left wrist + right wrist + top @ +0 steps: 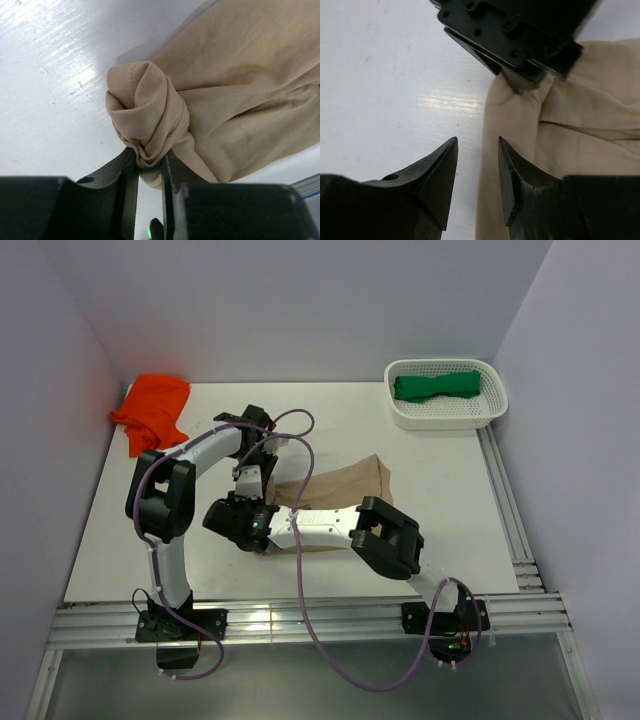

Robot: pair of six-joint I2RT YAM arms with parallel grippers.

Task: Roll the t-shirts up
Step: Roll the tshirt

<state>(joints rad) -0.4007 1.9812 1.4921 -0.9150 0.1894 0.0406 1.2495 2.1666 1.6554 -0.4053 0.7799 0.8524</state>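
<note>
The tan t-shirt (pixel 345 485) lies crumpled in the middle of the white table. My left gripper (pixel 254 486) is shut on a bunched, twisted corner of it (pixel 145 110), and the cloth is pinched between the jaws (pixel 149 155). My right gripper (pixel 477 142) hovers just in front with its jaws apart, straddling the shirt's left edge (pixel 492 150) without pinching it. In the right wrist view the left gripper (pixel 522 82) shows ahead, clamped on the cloth. An orange t-shirt (pixel 152 408) lies at the back left. A green t-shirt (pixel 435 385) sits in the basket.
The white perforated basket (pixel 445 422) stands at the back right corner. Aluminium rails run along the table's near edge (pixel 300 620) and right side (pixel 505 505). Walls close in the left, back and right. Both grippers meet left of the table's middle.
</note>
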